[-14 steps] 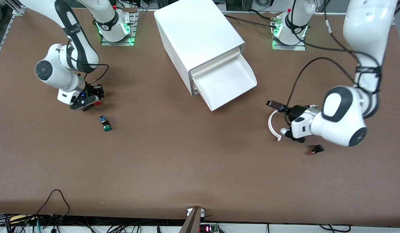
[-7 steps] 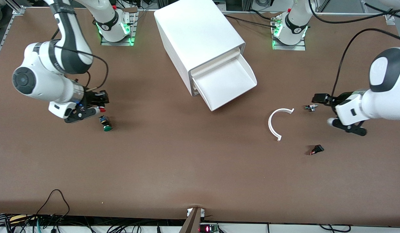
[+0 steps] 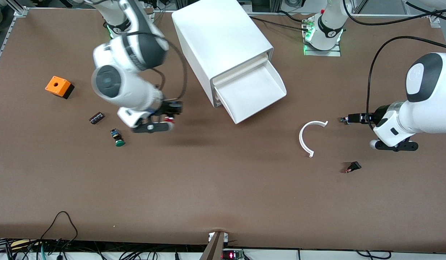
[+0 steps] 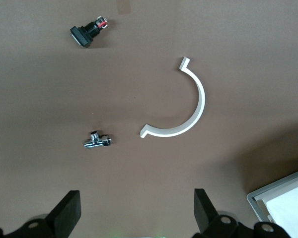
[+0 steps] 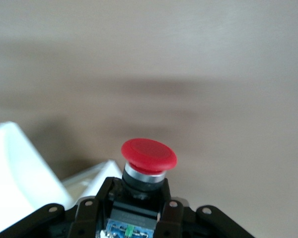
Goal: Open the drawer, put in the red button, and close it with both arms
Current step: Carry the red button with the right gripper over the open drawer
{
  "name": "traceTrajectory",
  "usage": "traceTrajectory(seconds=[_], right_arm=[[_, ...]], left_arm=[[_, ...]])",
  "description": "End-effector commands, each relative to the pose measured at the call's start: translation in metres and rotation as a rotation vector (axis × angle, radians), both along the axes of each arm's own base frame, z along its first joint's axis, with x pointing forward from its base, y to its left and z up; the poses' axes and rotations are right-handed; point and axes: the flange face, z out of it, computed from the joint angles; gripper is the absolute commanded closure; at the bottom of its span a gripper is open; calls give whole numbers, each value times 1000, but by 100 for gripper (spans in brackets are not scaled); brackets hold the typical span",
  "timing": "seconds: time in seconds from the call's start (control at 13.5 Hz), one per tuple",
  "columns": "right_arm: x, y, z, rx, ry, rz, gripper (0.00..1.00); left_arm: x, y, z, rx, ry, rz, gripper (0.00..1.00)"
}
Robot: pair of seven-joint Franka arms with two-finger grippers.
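Observation:
The white cabinet (image 3: 223, 39) lies on the table with one drawer (image 3: 252, 90) pulled open; its tray looks bare. My right gripper (image 3: 168, 119) is shut on the red button (image 5: 149, 154), which also shows in the front view (image 3: 167, 119). It holds the button by its black body, red cap outward, above the table between the green button and the open drawer. A corner of the drawer (image 5: 20, 168) shows in the right wrist view. My left gripper (image 3: 349, 118) is open and empty, with wide-spread fingers (image 4: 64, 213), beside a white curved piece (image 3: 309, 137).
A green-capped button (image 3: 118, 138), a small black block (image 3: 96, 117) and an orange box (image 3: 59, 87) lie toward the right arm's end. A small metal fitting (image 4: 98, 141) and a black switch (image 3: 352, 167) lie near the curved piece (image 4: 181, 111).
My right gripper has lifted the red button from beside the green button and carried it toward the open drawer. My left arm has drawn back from the curved piece toward its own end.

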Motion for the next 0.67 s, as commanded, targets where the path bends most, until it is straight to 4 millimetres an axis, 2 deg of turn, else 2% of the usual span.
traceTrajectory(seconds=[0.0, 0.15, 0.22, 0.37, 0.52, 0.59], right_arm=[[-22, 103, 0, -6, 3, -101, 81], [-44, 164, 2, -12, -18, -176, 81], [-56, 185, -3, -16, -24, -203, 81], [-77, 214, -11, -10, -58, -248, 81], [-98, 233, -32, -69, -79, -253, 81], [-104, 238, -41, -85, -80, -258, 81]], left_arm=[[-2, -4, -8, 19, 27, -5, 0], [-3, -7, -14, 19, 40, -3, 0], [-1, -5, -17, 21, 40, 6, 0], [2, -6, -17, 50, 24, 99, 0], [4, -12, -15, 65, 2, 152, 0], [5, -22, -16, 65, -6, 164, 0]])
